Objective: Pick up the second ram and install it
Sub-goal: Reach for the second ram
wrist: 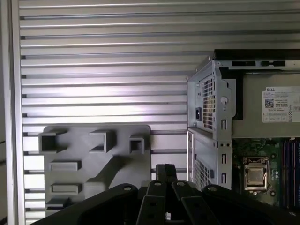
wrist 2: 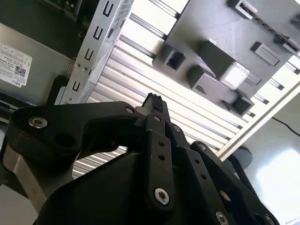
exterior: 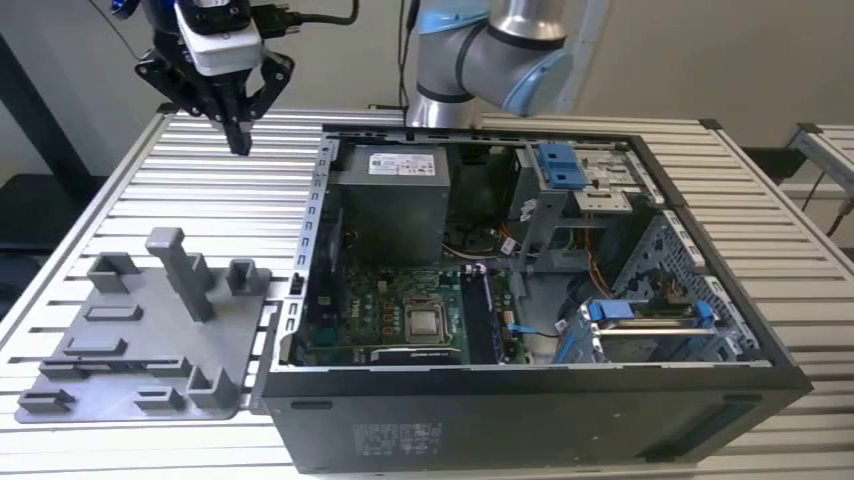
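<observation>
- Open black metal computer case (exterior: 534,400): inside it, dark memory slots (exterior: 486,315) run parallel to its side walls; you cannot tell the second ram from them
- Black two-finger gripper (exterior: 240,140): fingers together, empty, outside the case's power-supply corner, well apart from those slots

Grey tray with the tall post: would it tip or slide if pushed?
Probably slides rather than tips: the grey tray is wide and flat on the ribbed table. It looks like stiff plastic, so likely light. Its tall post might catch a knock.
</observation>
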{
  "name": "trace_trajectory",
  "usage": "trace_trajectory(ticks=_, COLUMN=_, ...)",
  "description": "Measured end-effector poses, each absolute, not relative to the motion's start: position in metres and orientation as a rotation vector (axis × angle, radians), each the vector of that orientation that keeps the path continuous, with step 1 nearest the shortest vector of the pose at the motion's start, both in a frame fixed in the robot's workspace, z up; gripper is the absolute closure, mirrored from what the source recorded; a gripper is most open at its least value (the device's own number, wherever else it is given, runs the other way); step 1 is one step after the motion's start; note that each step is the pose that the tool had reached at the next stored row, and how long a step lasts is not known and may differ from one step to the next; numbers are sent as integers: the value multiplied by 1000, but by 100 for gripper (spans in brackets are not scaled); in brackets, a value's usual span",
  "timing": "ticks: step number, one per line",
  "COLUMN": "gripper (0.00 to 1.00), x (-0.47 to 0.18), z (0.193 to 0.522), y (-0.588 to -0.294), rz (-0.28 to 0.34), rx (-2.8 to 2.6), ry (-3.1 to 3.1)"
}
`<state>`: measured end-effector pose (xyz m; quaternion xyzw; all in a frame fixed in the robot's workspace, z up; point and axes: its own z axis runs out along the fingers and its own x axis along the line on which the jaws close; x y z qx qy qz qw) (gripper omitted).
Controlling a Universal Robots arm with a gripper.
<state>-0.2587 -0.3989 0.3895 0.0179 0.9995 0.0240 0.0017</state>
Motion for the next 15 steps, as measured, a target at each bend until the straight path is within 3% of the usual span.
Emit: trace_trajectory(ticks=15, gripper=89, x=-293, z=388, y=-399, rz=75, rx=45, ry=3137)
